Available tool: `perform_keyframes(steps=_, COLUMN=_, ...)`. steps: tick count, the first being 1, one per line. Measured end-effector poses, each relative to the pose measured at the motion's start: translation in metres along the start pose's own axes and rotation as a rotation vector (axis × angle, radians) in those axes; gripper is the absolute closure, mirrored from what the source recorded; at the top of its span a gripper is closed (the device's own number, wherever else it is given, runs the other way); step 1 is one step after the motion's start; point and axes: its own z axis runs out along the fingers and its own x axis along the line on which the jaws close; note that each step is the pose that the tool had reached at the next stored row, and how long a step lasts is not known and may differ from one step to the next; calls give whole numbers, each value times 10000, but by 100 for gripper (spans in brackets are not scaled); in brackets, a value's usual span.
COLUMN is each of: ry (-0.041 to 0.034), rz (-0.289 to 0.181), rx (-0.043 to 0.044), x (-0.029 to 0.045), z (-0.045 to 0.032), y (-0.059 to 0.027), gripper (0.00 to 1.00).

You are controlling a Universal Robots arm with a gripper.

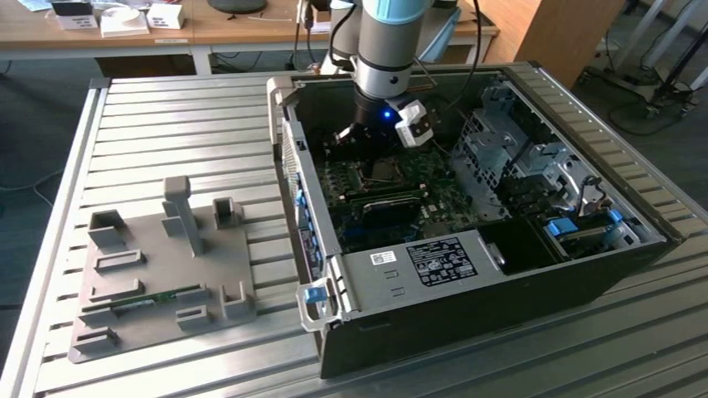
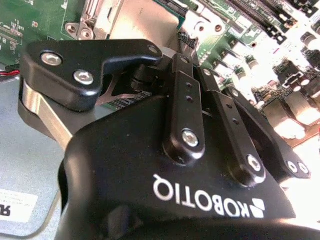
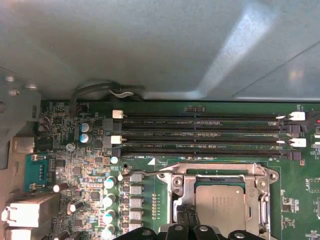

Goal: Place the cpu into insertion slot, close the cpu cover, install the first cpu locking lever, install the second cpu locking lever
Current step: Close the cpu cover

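Note:
The cpu (image 3: 222,205) lies flat in the insertion slot (image 3: 186,197) on the green board, its silvery top facing up. The cpu cover (image 3: 220,173) lies down around it as a silvery frame, with the chip showing through its window. My gripper (image 3: 186,227) hovers right at the socket's edge, shut with nothing between its fingers (image 2: 189,95). In the exterior view the gripper (image 1: 370,143) reaches down into the open computer case, just above the socket (image 1: 385,170). In the second wrist view the socket's metal (image 2: 135,20) sits just beyond the fingertips.
Long black memory slots (image 3: 200,132) run beside the socket, and capacitors (image 3: 109,200) stand along its other side. The grey case wall (image 3: 150,45) rises behind them. A grey drive cage (image 1: 520,157) fills the case at the exterior view's right. A grey fixture plate (image 1: 166,274) lies on the slatted table (image 1: 166,108).

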Motion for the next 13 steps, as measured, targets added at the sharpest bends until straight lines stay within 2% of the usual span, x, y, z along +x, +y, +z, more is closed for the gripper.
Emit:
perform_keyframes(steps=8, ry=-3, rz=-1, rx=-2, x=21, z=6, y=0, gripper=89)
perform_keyframes(steps=13, ry=-2, rz=-1, rx=0, x=25, z=36, y=-1, gripper=89)
